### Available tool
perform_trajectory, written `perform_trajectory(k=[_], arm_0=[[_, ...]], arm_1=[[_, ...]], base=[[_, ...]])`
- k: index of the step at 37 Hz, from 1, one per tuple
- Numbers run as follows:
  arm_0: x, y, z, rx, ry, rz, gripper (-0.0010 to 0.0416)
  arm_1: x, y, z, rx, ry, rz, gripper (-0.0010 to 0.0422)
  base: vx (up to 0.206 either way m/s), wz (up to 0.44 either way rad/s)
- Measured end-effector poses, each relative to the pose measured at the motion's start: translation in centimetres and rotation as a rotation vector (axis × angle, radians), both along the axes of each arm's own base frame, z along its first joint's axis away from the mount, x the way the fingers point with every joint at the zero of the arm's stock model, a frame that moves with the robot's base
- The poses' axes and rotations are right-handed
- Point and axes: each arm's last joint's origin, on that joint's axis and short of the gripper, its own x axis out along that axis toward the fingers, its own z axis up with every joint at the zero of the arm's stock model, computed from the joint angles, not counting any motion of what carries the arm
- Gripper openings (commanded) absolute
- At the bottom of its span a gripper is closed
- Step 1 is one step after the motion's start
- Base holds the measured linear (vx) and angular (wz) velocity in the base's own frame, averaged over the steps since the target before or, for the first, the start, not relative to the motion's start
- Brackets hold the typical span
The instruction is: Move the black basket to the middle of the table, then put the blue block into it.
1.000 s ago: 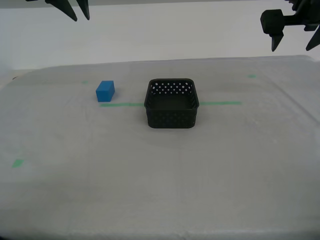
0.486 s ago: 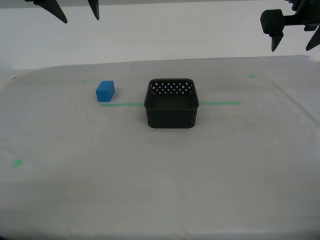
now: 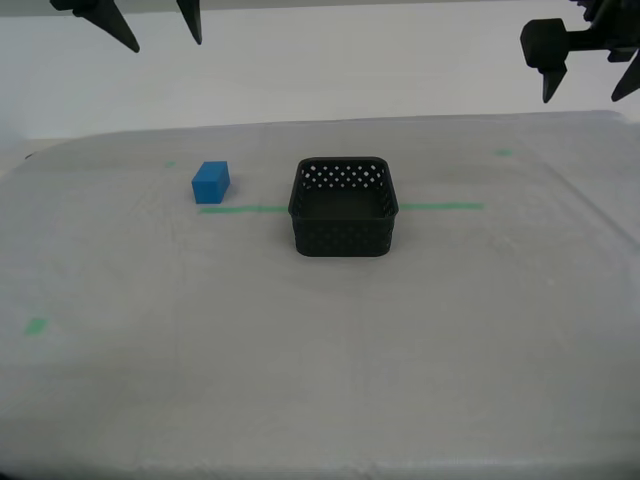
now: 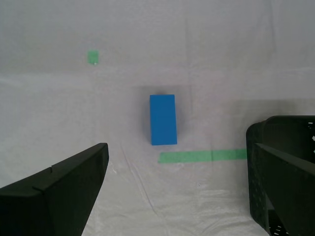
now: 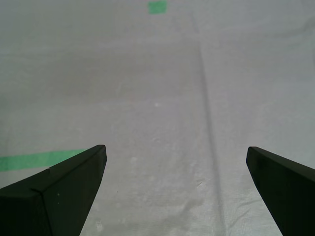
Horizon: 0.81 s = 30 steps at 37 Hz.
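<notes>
The black basket (image 3: 343, 207) stands upright near the middle of the table (image 3: 320, 350), on the green tape line. The blue block (image 3: 211, 181) lies on the cloth toward the exterior view's left of the basket, apart from it. My second gripper (image 3: 163, 40) hangs open high above the block at the exterior view's upper left. Its wrist view shows the blue block (image 4: 163, 119) ahead of the open second gripper (image 4: 180, 147) and the basket's corner (image 4: 283, 167) beside one finger. My first gripper (image 3: 585, 95) hangs open and empty at the exterior view's upper right, over bare cloth (image 5: 175, 147).
A thin green tape line (image 3: 440, 207) runs across the table behind the basket. Small green marks (image 3: 36, 325) dot the cloth. A pale wall rises behind the table's far edge.
My second gripper's fingers have spread wider apart and shifted slightly toward the exterior view's left. Basket, block and first gripper have not moved.
</notes>
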Motion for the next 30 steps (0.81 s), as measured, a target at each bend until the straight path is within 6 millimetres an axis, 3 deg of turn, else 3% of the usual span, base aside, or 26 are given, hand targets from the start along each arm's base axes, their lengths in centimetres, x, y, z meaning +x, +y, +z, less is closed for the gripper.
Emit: perform_trajectory(k=[23, 30], arm_0=[[0.1, 0.0, 0.1, 0.002, -0.015, 0.000, 0.0399], [0.2, 0.0, 0.1, 0.002, -0.020, -0.001, 0.0399]], arm_1=[[3.7, -1.1, -6.7, 0.015, 0.102, 0.000, 0.0401], [4.0, -1.1, -7.2, 0.010, 0.079, 0.001, 0.0401]], base=[[0.000, 0.000], [0.000, 0.000]])
